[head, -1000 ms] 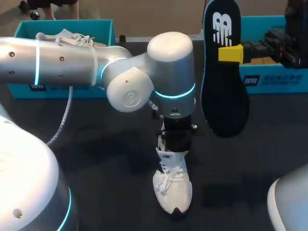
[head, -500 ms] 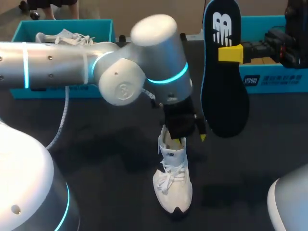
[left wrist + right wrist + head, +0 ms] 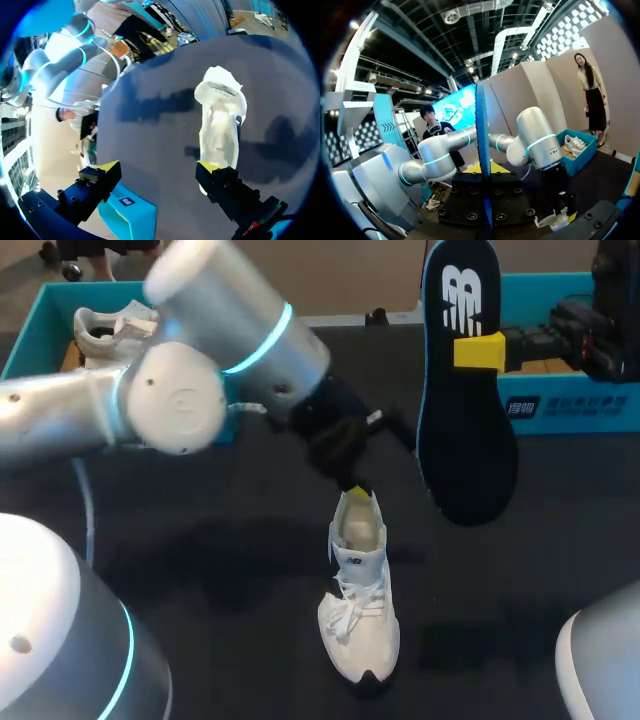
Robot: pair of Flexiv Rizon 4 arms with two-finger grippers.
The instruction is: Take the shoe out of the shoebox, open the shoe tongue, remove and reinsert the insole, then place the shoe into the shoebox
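Insole-out stage: the shoe rests on the desk, with the left claw wide open and empty just beyond its heel and the right claw clamped on the upright insole beyond the shoe; reinsertion likely requires lowering the insole toe-first into the shoe opening.

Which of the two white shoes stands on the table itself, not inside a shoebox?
The shoe in the middle of the table, toe toward the camera. The other white shoe lies inside the teal shoebox at the far left corner.
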